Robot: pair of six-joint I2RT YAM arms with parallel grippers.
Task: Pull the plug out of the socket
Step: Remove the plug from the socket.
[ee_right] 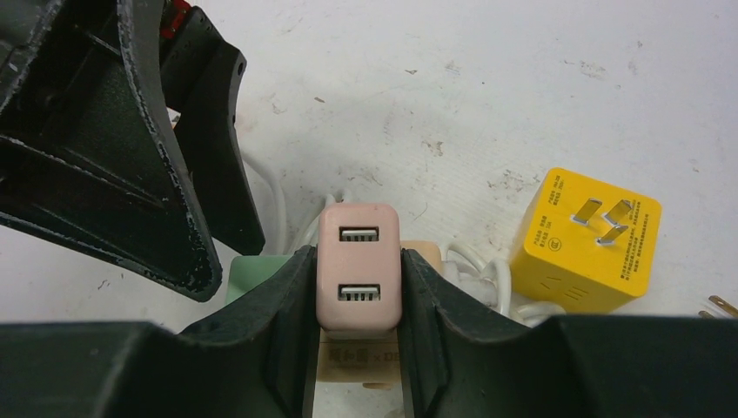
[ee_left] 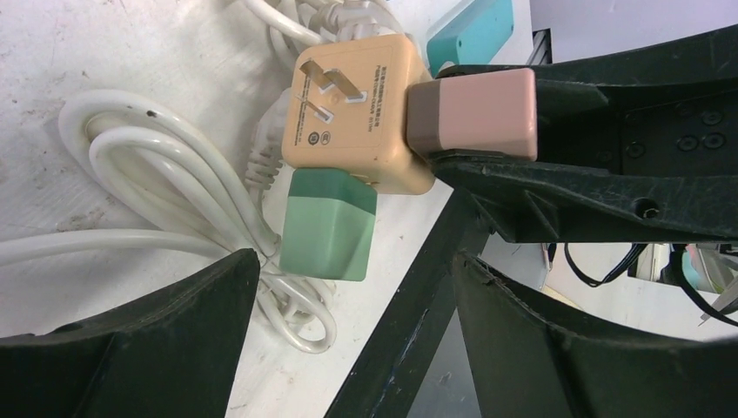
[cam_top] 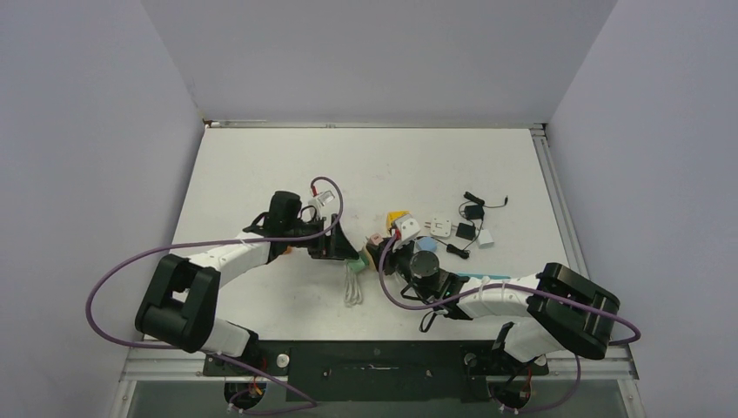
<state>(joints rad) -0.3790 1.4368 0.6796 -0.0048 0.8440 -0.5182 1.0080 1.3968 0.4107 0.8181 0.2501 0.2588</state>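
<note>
A beige cube socket (ee_left: 352, 109) lies on the white table beside a coiled white cable (ee_left: 157, 183). A pink USB plug (ee_right: 358, 266) sticks out of one side of it, and a green plug (ee_left: 326, 222) out of another. My right gripper (ee_right: 357, 257) is shut on the pink plug, a finger pressed to each flank. My left gripper (ee_left: 352, 266) stands open over the green plug. One of its fingers is close beside that plug and the other well clear. In the top view the two grippers (cam_top: 346, 248) (cam_top: 387, 248) meet at mid-table.
A yellow cube socket (ee_right: 587, 239) lies pins-up just right of the beige one. White adapters (cam_top: 439, 228) and black adapters with thin leads (cam_top: 472, 212) sit farther right. A teal block (ee_left: 470, 30) lies to the right of the socket. Walls enclose the table on three sides.
</note>
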